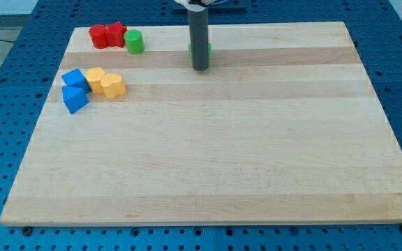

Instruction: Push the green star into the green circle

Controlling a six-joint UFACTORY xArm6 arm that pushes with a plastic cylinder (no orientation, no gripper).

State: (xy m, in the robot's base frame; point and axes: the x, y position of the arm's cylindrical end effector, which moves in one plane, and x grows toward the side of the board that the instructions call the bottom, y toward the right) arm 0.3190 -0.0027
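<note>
Wooden board [208, 167] fills frame, on blue pegboard [5, 84].
Left of frame: two blue blocks [75, 89], touching; shapes unclear.
Just right of them: two yellow blocks [105, 81], touching each other and blue pair.
Upper left: two red blocks [107, 34], right one star-like.
Green circle [134, 42] touching red pair's right side.
Upper centre: my tip [199, 68] on board; rod ends plain, no jaws, grasps nothing.
Green star [207, 49] mostly hidden behind rod, well apart from green circle.
</note>
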